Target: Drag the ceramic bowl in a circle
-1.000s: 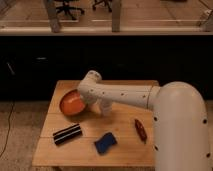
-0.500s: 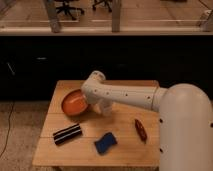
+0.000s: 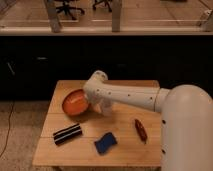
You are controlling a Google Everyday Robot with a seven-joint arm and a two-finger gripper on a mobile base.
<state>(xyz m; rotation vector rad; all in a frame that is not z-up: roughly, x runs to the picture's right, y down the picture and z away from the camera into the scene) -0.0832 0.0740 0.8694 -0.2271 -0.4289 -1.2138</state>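
1. Glossy orange-red round ceramic bowl (image 3: 75, 102) sits left-rear on the wooden table (image 3: 125, 140); we see it nudged slightly right.
2. Gripper (image 3: 101, 106) is at the bowl's right rim; we can't tell its grip.
3. We judge the circle barely begun.

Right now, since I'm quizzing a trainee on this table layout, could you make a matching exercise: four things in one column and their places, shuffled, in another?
Things:
1. ceramic bowl
2. black striped bar
3. blue sponge
4. gripper

Places, as the camera view shows them:
A. front middle of the table
B. at the bowl's right rim, under the arm
C. back left of the table
D. front left of the table

Pairs: 1-C, 2-D, 3-A, 4-B.
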